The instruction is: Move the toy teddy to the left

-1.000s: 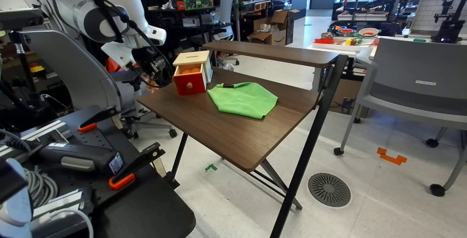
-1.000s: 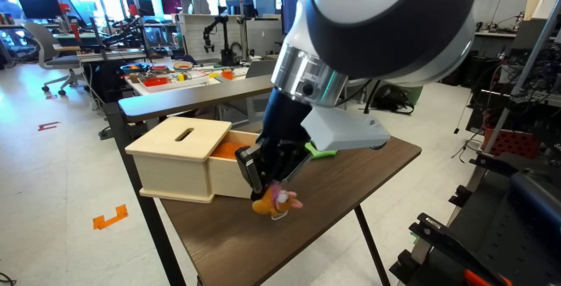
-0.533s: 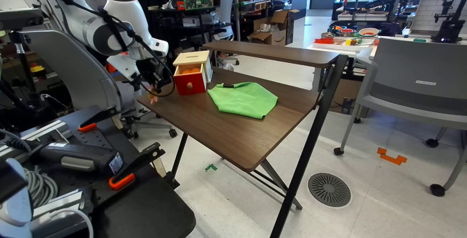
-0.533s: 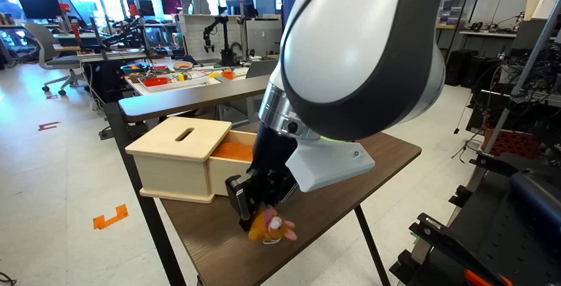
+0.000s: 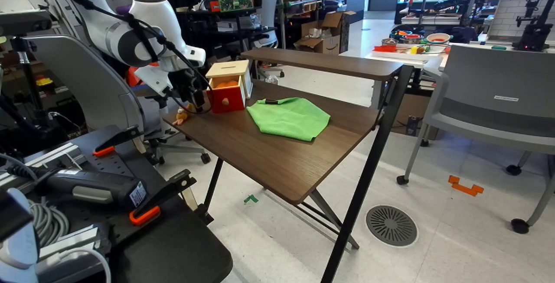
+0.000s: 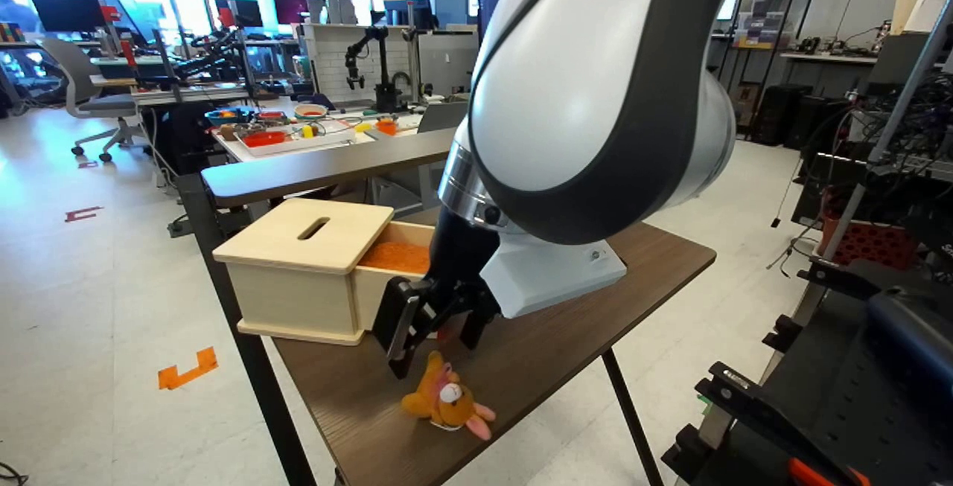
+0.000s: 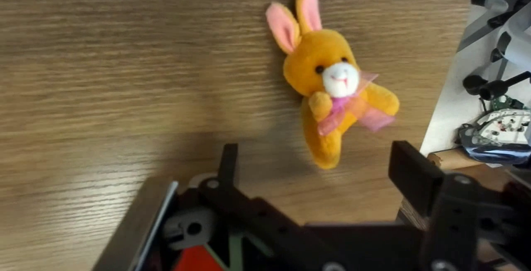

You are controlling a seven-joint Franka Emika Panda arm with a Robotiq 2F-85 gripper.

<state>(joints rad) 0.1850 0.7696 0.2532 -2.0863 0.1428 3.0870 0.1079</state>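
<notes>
The toy teddy point(image 7: 317, 55) is a small orange-brown plush with long pink-lined ears, a white muzzle and a sheer pink bow. It lies face up on the brown table point(image 6: 372, 426), close to an edge, as the wrist view shows. In both exterior views the toy teddy point(image 6: 439, 400) point(image 5: 180, 117) rests just beneath the gripper point(image 6: 435, 352). Seen from the wrist, my gripper point(image 7: 314, 148) stands open, its black fingers wide apart. The toy's lower leg points toward the gap, and neither finger touches it.
Beside the gripper stands a wooden box point(image 6: 290, 300) with its red-fronted drawer point(image 5: 226, 100) pulled out and orange stuff inside. A green cloth point(image 5: 290, 118) lies farther along the table. A raised shelf point(image 5: 321, 63) runs along one side. A grey chair point(image 5: 86, 83) stands near the arm.
The arm has come down toward the table with the toy teddy, then the jaws have opened and let it go. The toy now lies on the tabletop, clear of the fingers.
</notes>
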